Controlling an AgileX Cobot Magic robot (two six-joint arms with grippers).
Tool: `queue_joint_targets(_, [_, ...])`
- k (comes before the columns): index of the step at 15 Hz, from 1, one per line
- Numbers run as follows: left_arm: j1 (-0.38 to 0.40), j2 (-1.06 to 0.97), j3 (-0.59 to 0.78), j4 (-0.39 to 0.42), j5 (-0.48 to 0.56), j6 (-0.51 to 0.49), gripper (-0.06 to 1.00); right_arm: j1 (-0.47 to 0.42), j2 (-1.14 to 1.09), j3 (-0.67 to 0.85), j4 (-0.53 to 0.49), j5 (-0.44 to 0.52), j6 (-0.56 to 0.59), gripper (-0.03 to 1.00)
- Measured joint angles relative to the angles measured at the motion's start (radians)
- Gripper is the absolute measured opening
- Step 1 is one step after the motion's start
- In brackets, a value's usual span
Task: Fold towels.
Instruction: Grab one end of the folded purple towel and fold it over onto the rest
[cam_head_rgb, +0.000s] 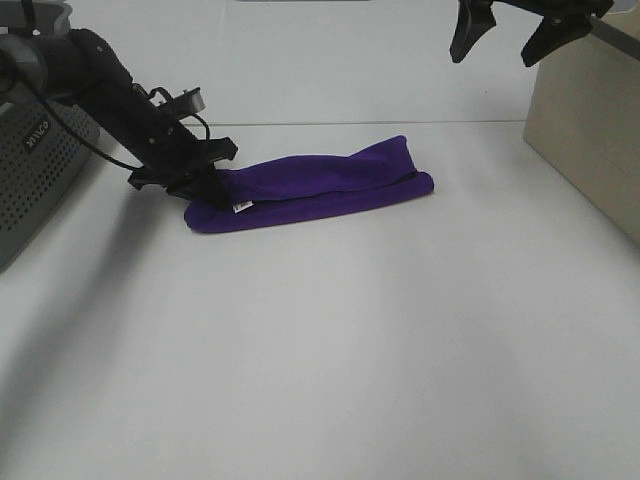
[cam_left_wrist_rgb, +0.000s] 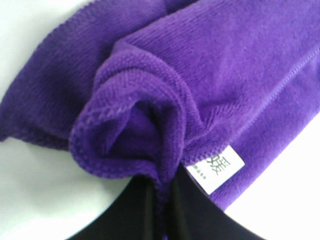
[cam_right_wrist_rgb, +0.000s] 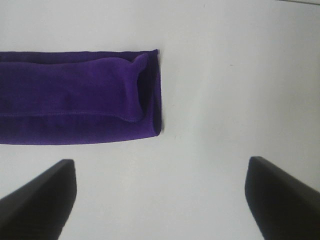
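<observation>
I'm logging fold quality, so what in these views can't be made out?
- Tag print, left wrist: partly under a fold, and too blurred to read.
- Left gripper fingertips, exterior high: buried in the towel end.
- Towel's far end, right wrist: cut off by the frame edge.
- Right gripper body, exterior high: cropped.

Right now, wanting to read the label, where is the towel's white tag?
In the exterior high view, the white tag sits at the left end of the purple towel, near edge, beside the left gripper pinching it.
</observation>
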Motion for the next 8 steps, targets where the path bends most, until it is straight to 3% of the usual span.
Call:
queue_joint_targets(2, [0.0, 0.002, -0.067, 0.047, 0.083, -0.012, 0.01, 0.0, -0.019, 0.001, 0.0, 0.001, 0.009, 0.87])
queue_joint_targets(5, [-0.004, -0.005, -0.217, 0.207, 0.12, -0.098, 0.01, 0.0, -0.154, 0.102, -0.023, -0.001, 0.014, 0.87])
queue_joint_targets(8, [-0.014, -0.043, -0.255, 0.22, 0.123, -0.114, 0.01, 0.0, -0.347, 0.337, -0.084, -0.001, 0.026, 0.86])
